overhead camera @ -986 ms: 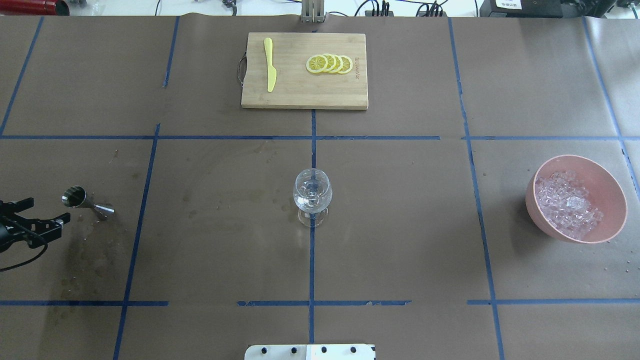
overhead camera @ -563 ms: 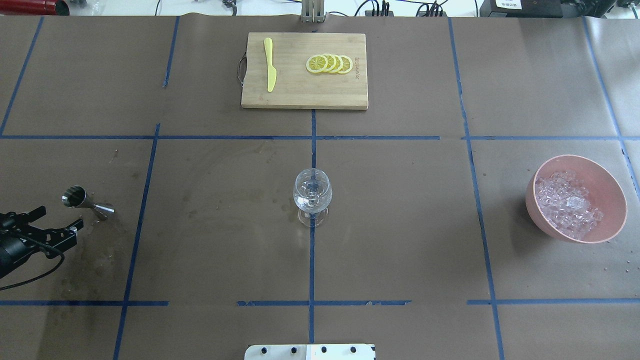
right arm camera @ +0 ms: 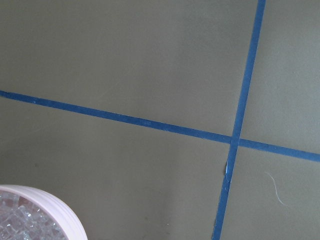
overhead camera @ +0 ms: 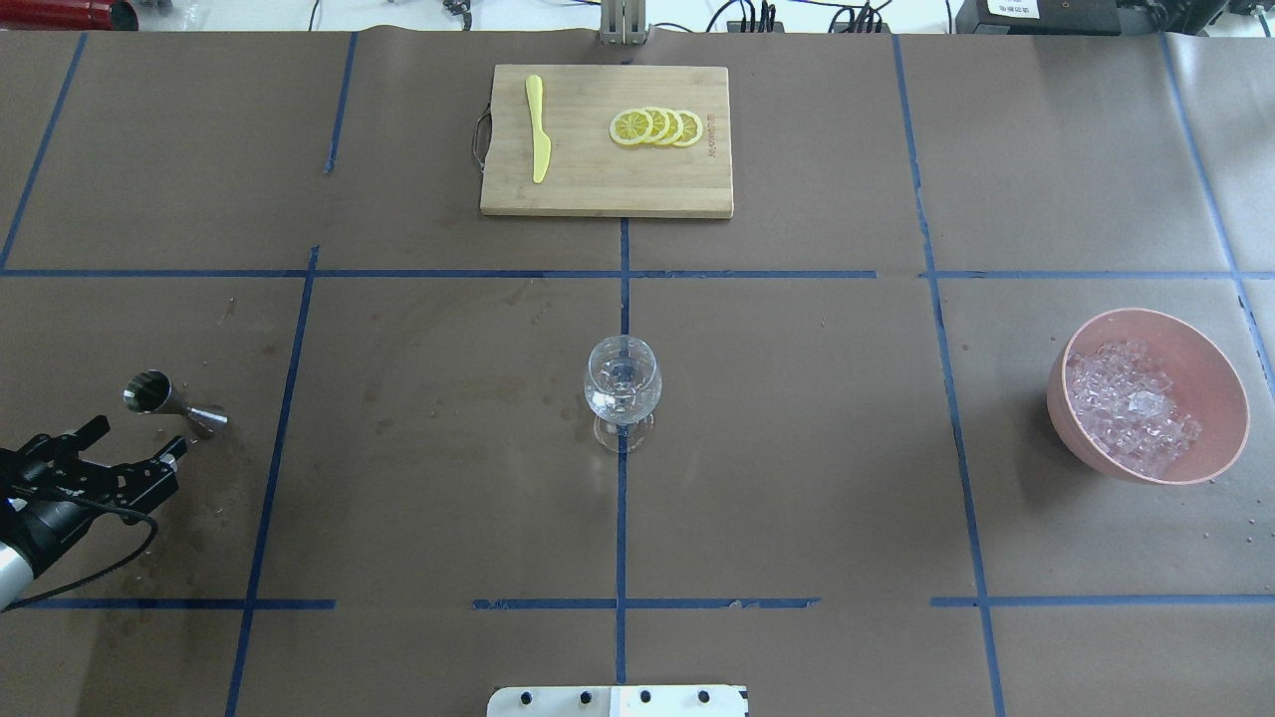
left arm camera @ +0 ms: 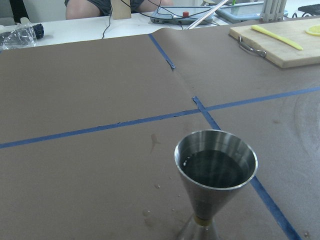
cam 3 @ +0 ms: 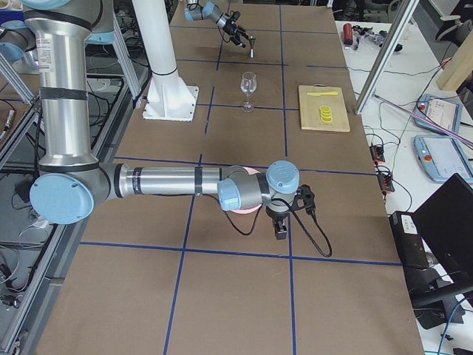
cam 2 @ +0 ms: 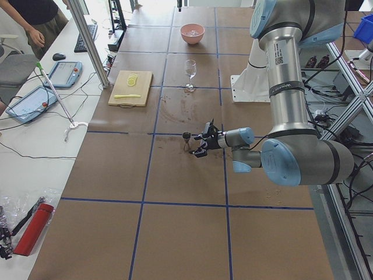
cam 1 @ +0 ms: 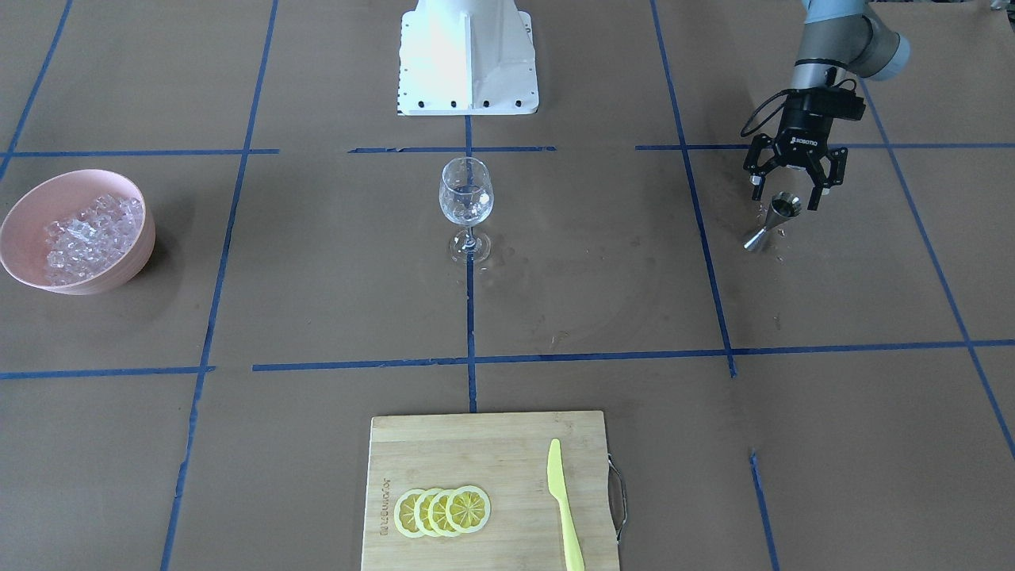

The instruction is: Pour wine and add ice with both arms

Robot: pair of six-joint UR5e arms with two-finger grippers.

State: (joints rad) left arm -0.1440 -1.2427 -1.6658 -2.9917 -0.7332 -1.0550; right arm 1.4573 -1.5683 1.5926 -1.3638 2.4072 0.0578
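A steel jigger (overhead camera: 169, 400) stands at the table's left, and the left wrist view shows clear wine (left arm camera: 216, 167) in its cup. My left gripper (overhead camera: 144, 438) is open and empty, just short of the jigger, jaws facing it; it also shows in the front view (cam 1: 785, 200). A wine glass (overhead camera: 623, 388) stands at the table's middle. The ice (overhead camera: 1131, 403) fills a pink bowl (overhead camera: 1213, 376) at the right. My right gripper (cam 3: 282, 229) hovers next to the bowl, seen in the exterior right view, and it is open.
A wooden cutting board (overhead camera: 598, 189) at the far middle carries lemon slices (overhead camera: 655, 127) and a yellow knife (overhead camera: 538, 129). Wet spots mark the paper near the jigger. The white robot base (overhead camera: 618, 700) sits at the near edge.
My left gripper has moved right and turned, its open jaws now pointing at the jigger from close by. The jigger, glass and bowl have not moved.
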